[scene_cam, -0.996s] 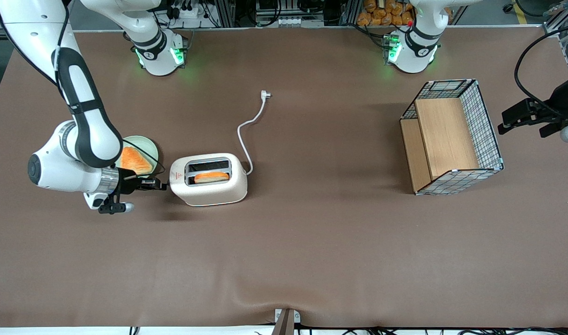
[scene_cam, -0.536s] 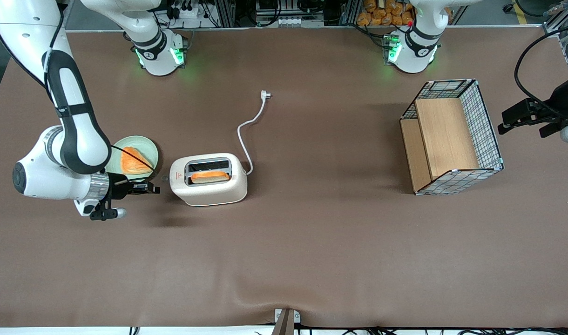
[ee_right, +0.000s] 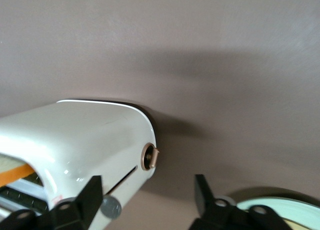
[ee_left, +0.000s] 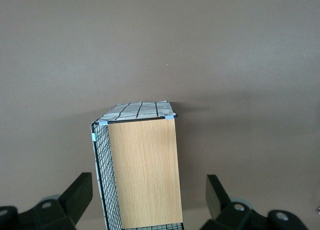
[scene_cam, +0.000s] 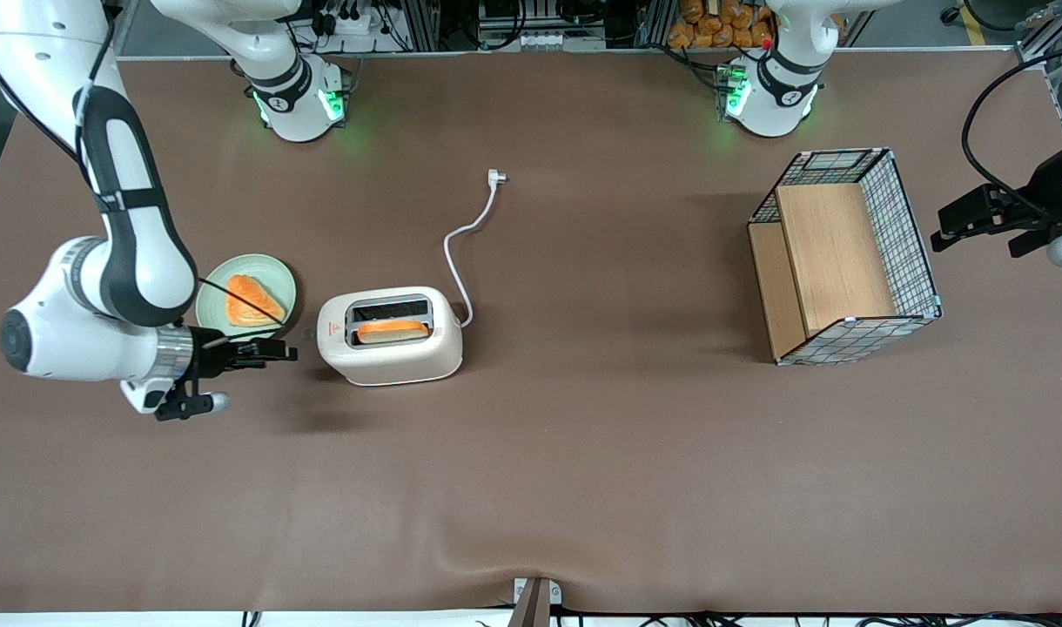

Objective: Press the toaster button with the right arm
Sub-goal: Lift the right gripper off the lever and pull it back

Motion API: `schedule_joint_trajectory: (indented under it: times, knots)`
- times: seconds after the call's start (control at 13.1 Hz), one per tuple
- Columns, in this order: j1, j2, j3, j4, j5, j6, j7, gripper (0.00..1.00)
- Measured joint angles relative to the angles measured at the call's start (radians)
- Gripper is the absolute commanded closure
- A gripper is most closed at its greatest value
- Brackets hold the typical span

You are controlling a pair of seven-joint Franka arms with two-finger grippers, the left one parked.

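The cream-white toaster (scene_cam: pixel 390 335) stands on the brown table with an orange toast slice (scene_cam: pixel 393 330) in the slot nearer the front camera. Its small grey round button (scene_cam: pixel 307 332) sticks out of the narrow end by the red triangle label. My right arm (scene_cam: pixel 122 218) holds its black gripper (scene_cam: pixel 280 352) pointing mostly down, a short gap from that end and apart from the button. In the right wrist view the toaster (ee_right: pixel 85 140) shows with the grey button (ee_right: pixel 110 208) and a copper dial (ee_right: pixel 150 156). The gripper (ee_right: pixel 147 187) is open and empty, and the button lies close to one finger (ee_right: pixel 92 190).
A pale green plate (scene_cam: pixel 213 300) with an orange toast slice (scene_cam: pixel 251 300) sits beside the gripper, farther from the front camera. The white power cord (scene_cam: pixel 466 235) trails away from the toaster, unplugged. A wire-and-wood basket (scene_cam: pixel 844 257) stands toward the parked arm's end.
My gripper has drawn back from the toaster's narrow end toward the working arm's end of the table, uncovering the grey button. The toaster has not moved.
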Motion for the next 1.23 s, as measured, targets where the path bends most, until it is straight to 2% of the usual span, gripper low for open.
schedule_joint_trajectory:
  times: [0.15, 0.31, 0.38, 0.77, 1.07, 1.23]
  knots:
    - [0.0, -0.002, -0.001, 0.071, -0.06, -0.043, -0.002, 0.0]
    - [0.001, -0.003, 0.002, 0.165, -0.171, -0.126, -0.007, 0.0]
    - [0.002, -0.003, 0.005, 0.217, -0.202, -0.183, -0.004, 0.0]
    - [-0.01, -0.017, 0.001, 0.403, -0.229, -0.322, 0.017, 0.0]
    - [-0.01, -0.126, 0.008, 0.448, -0.304, -0.417, 0.179, 0.0]
    - [-0.01, -0.192, 0.016, 0.447, -0.319, -0.501, 0.298, 0.0]
